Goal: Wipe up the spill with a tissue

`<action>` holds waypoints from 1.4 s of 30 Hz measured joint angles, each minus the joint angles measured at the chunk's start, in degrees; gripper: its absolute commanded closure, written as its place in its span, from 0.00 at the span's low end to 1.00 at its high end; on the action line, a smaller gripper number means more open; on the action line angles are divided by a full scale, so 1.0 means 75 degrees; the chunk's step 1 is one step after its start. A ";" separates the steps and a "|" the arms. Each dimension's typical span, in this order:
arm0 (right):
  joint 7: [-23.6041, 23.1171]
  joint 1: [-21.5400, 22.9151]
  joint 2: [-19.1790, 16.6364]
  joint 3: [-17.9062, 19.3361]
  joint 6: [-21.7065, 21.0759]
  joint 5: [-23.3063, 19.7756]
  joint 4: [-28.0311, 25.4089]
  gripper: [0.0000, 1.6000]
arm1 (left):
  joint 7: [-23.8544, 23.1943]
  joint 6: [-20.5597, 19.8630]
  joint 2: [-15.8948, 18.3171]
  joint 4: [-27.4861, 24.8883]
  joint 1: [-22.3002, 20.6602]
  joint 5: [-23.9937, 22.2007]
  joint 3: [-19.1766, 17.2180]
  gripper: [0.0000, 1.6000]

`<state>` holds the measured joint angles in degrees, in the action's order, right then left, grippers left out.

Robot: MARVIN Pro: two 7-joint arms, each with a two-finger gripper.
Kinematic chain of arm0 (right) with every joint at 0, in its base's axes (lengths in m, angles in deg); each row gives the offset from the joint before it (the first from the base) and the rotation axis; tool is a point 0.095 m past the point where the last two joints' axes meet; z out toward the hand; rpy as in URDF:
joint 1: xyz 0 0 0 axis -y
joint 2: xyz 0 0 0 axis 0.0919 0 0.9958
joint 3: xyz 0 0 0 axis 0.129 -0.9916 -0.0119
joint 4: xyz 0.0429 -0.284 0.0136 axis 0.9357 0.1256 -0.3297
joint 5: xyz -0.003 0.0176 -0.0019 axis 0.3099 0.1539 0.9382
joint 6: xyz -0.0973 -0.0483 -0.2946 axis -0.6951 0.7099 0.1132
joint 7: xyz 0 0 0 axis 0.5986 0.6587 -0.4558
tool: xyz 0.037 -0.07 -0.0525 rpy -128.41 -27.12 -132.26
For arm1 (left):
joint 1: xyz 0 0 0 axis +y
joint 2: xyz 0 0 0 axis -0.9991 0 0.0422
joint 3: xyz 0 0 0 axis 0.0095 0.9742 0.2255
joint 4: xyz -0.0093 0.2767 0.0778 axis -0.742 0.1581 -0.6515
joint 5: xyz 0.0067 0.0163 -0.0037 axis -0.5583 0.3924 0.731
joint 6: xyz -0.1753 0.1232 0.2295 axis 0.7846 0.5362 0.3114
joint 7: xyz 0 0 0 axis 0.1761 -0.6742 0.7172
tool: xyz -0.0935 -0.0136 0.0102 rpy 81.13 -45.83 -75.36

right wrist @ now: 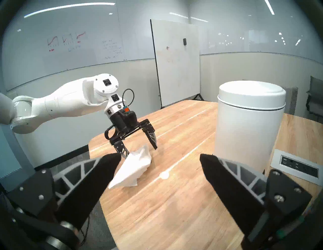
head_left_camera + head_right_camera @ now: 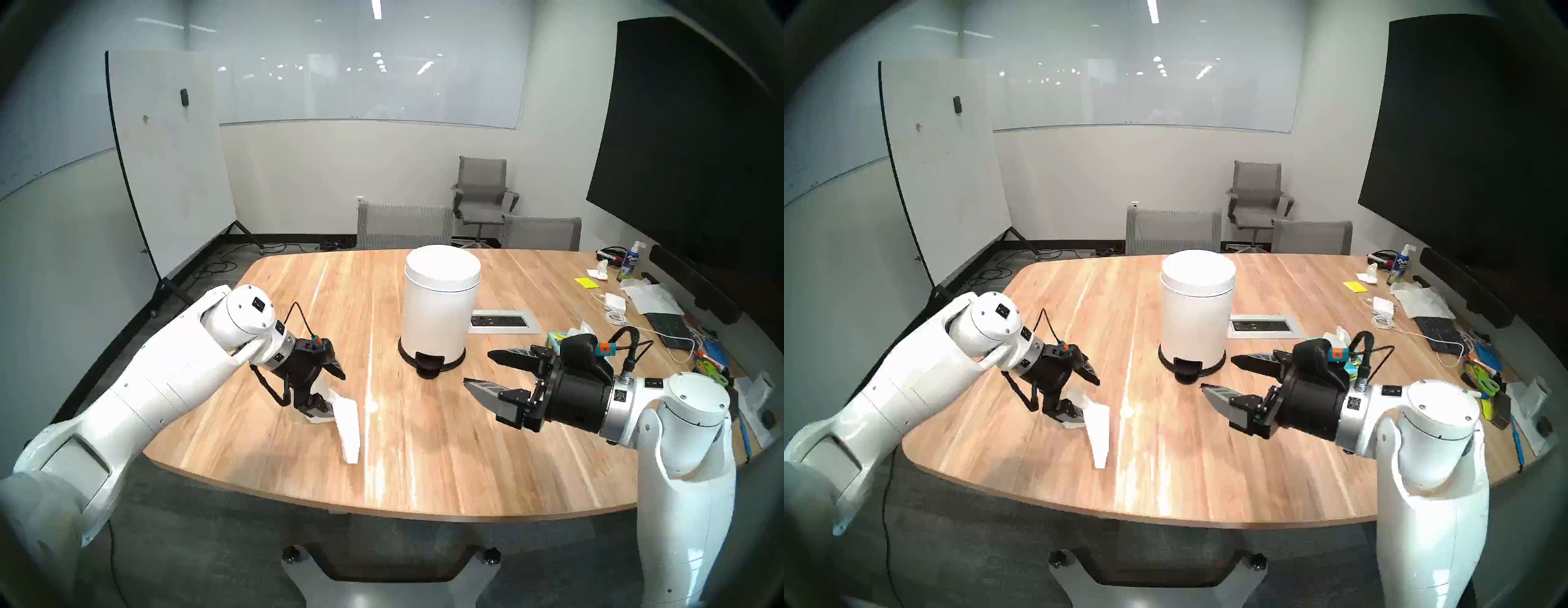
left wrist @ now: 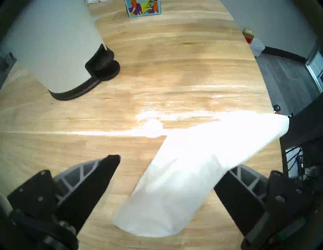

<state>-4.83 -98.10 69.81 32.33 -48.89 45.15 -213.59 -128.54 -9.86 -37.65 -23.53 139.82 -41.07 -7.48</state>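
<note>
A white tissue (image 2: 345, 420) lies loosely folded on the wooden table (image 2: 445, 458), one end reaching toward the table's front edge. My left gripper (image 2: 335, 395) hovers over its far end, open, with the tissue (image 3: 174, 183) lying between the spread fingers and leaning on the lower one. The spill (image 2: 373, 406) is a small pale round spot just right of the tissue, on a bright streak; it also shows as the spill (image 1: 164, 175) and the spill (image 3: 152, 126). My right gripper (image 2: 478, 368) is open and empty above the table, right of the spill.
A white pedal bin (image 2: 441, 305) stands behind the spill, its black pedal facing me. A socket panel (image 2: 502, 320) and a coloured tissue box (image 3: 142, 7) sit to its right. Keyboard, charger, spray bottle and papers crowd the table's right edge (image 2: 662, 327).
</note>
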 measured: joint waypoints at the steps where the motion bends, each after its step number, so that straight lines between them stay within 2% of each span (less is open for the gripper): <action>1: 0.0000 0.0001 0.0001 0.0000 0.0000 0.0001 0.0000 0.00 | -0.0026 -0.0010 -0.0017 0.0017 -0.0033 0.0017 0.0014 0.00; 16: -0.0003 0.0006 0.0016 0.0004 0.0001 0.0017 0.0000 0.00 | -0.0599 -0.0240 -0.0493 0.0649 -0.0880 0.0841 0.0772 0.00; 23: -0.0005 0.0008 0.0021 0.0005 0.0002 0.0022 0.0001 0.00 | -0.0916 -0.0445 -0.0779 0.0676 -0.1262 0.1053 0.1021 0.00; 32: -0.0005 0.0010 0.0026 0.0006 0.0001 0.0028 0.0001 0.00 | -0.0934 -0.0747 -0.1043 0.0529 -0.1580 0.1091 0.1040 0.00; 42: -0.0005 0.0012 0.0031 0.0006 0.0000 0.0033 0.0001 0.00 | -0.0664 -0.1002 -0.0913 0.0272 -0.1672 0.0574 0.0772 0.00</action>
<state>-4.87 -98.01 70.04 32.38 -48.89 45.40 -213.58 -133.52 -17.37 -44.49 -21.48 127.28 -36.77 -1.69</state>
